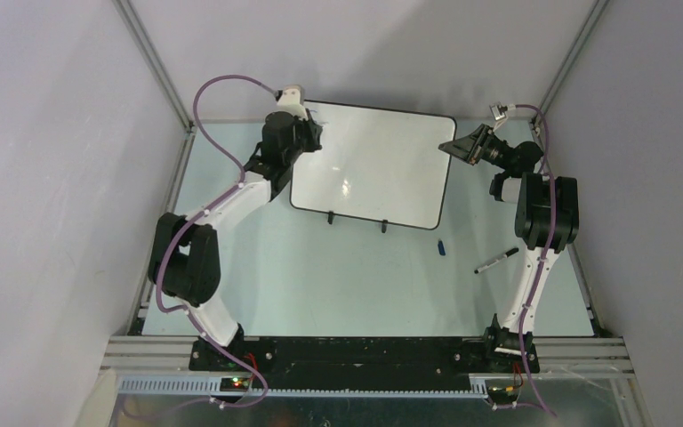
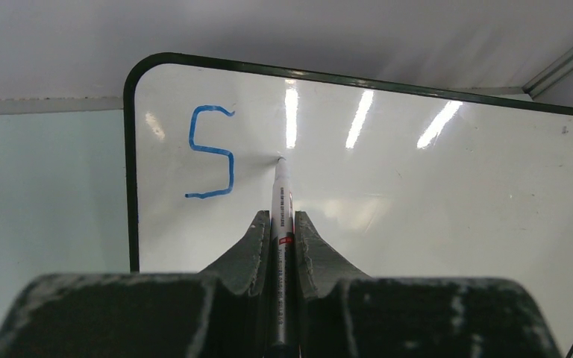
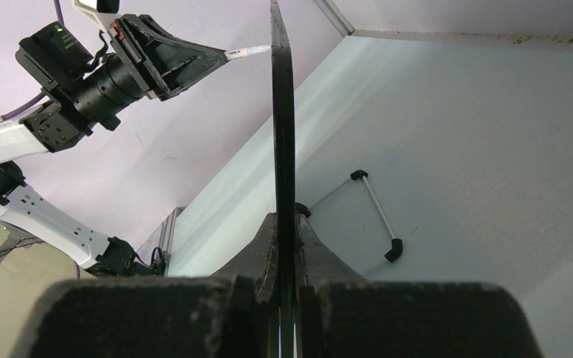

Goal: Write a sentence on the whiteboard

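The whiteboard [image 1: 382, 169] stands tilted at the back of the table on its two black feet. My left gripper [image 2: 277, 216] is shut on a white marker [image 2: 281, 195] whose tip touches the board near its upper left corner. Of the sentence, only a blue letter "S" [image 2: 210, 153] shows, just left of the tip. My right gripper [image 3: 285, 220] is shut on the board's right edge [image 3: 283, 134], seen edge-on. In the top view the left gripper [image 1: 317, 124] is at the board's far left corner and the right gripper [image 1: 450, 147] at its right rim.
A second, black-capped marker [image 1: 496, 260] lies on the table in front of the right arm. A small blue cap [image 1: 441, 247] lies near the board's front right corner. The board's wire stand [image 3: 377, 216] shows behind it. Enclosure walls close in on both sides.
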Available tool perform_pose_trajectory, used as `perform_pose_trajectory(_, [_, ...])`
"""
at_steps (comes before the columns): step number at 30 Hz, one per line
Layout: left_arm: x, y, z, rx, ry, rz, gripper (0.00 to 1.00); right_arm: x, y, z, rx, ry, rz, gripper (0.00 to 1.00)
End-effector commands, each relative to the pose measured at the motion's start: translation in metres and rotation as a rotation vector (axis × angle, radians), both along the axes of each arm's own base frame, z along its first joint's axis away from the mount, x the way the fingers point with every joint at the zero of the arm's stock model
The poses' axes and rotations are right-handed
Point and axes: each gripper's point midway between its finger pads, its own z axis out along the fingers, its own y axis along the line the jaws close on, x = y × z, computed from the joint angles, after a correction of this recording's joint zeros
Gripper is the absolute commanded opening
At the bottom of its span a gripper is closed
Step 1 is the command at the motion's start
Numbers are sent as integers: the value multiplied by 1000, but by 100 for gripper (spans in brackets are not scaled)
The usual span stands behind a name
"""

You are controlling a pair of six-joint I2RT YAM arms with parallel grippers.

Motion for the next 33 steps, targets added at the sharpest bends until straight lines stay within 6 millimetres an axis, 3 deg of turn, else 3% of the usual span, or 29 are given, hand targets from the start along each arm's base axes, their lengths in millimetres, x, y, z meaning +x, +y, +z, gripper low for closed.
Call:
perform_pose_trajectory(1, [6, 3, 22, -5, -46, 33, 0, -15, 8, 26, -33, -97, 44, 0])
perform_pose_trajectory(14, [7, 18, 23, 20, -48, 109, 0, -15, 8, 27, -35, -98, 46, 0])
perform_pose_trajectory(18, [5, 13, 26, 8, -59, 81, 0, -15, 8, 26, -34, -96, 45, 0])
perform_pose_trajectory(21, [-1, 8, 33, -20, -87, 44, 0, -15, 8, 27, -34, -96, 45, 0])
perform_pose_trajectory(22, [-4, 4, 44, -48, -132, 19, 0, -15, 8, 27, -34, -96, 46, 0])
perform_pose_trajectory(25, [-18, 8, 54, -91, -188, 16, 0, -15, 8, 27, -34, -97, 45, 0])
perform_pose_trajectory(33, [-14, 6, 59, -90, -201, 15, 0, -15, 8, 27, -35, -97, 44, 0])
